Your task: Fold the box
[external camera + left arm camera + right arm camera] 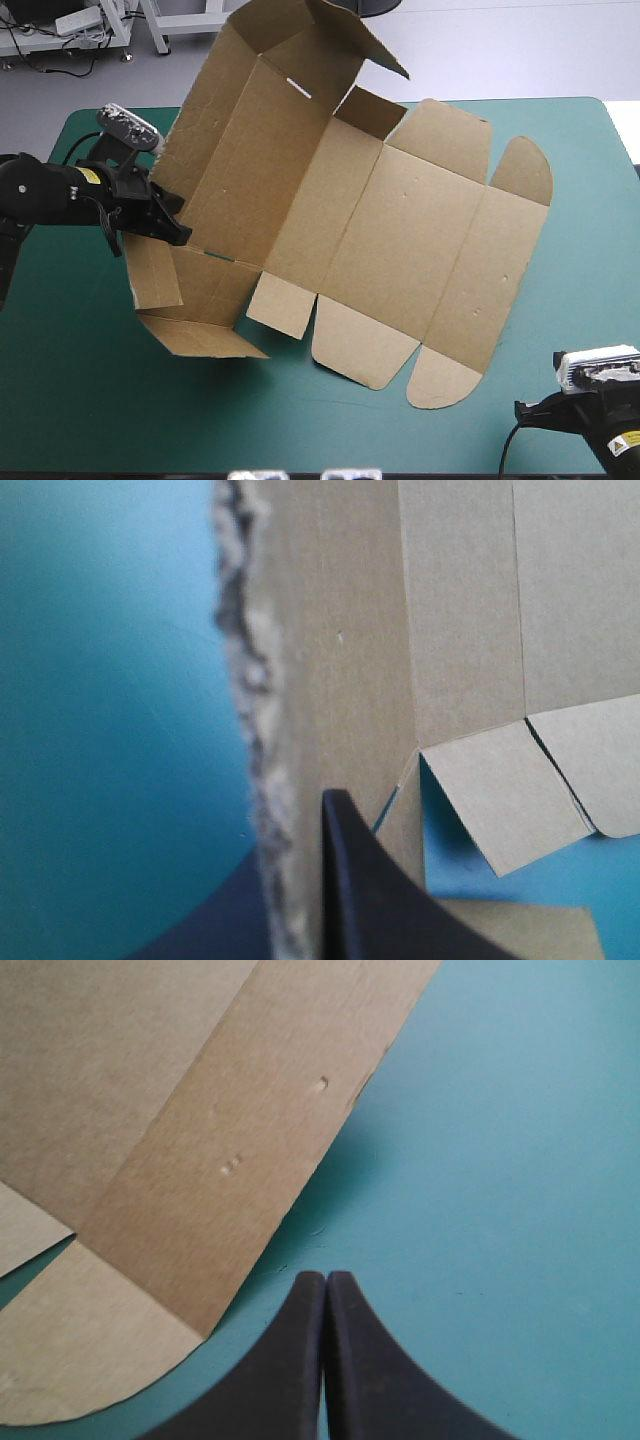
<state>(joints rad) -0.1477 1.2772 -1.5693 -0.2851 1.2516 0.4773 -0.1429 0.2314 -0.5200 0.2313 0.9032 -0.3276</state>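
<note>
While your left gripper (178, 230) pinches the brown box (400, 230), that side's tipped up. Your right gripper (326, 1288) is closed, near it.

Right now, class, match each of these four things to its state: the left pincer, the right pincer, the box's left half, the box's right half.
1 left pincer
2 right pincer
3 box's left half
4 box's right half

A lying flat on the teal-green cover
B shut on the raised half's edge
C tilted up
D shut, holding nothing

Pairs: 1-B, 2-D, 3-C, 4-A.
</note>
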